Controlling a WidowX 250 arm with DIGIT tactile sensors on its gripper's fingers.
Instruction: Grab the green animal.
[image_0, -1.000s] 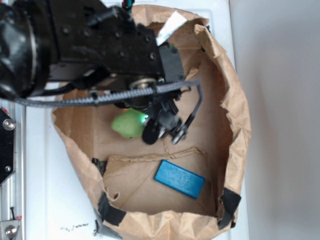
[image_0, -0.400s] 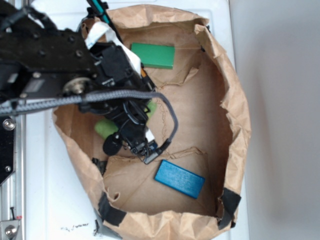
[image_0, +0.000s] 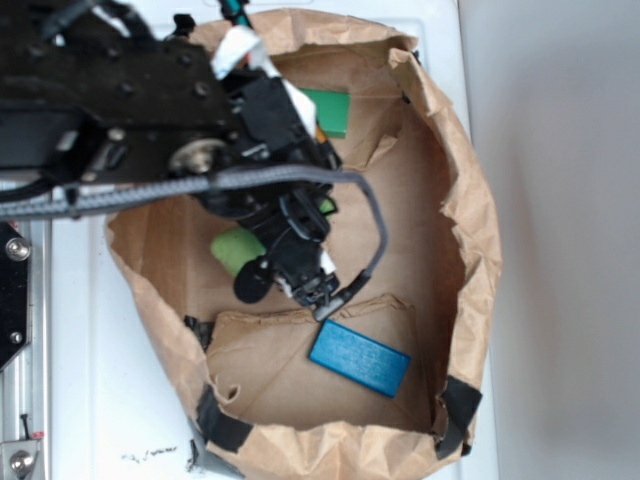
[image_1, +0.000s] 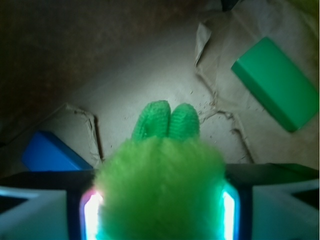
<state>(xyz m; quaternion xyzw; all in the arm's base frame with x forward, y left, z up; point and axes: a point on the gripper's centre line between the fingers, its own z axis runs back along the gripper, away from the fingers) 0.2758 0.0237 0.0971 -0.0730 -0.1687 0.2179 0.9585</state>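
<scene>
With the fingers (image_1: 159, 210) closed against both sides of the green animal (image_1: 160, 185) above the floor of the paper bag (image_0: 470, 230), the soft fuzzy body could squeeze out and drop toward the blue block (image_0: 359, 358).

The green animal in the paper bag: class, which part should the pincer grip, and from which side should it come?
Grip the green animal across its fuzzy body, coming from above. The wrist view shows the body between the two pads of the pincer, soft enough to squeeze, with the two narrow feet poking out beyond.
</scene>
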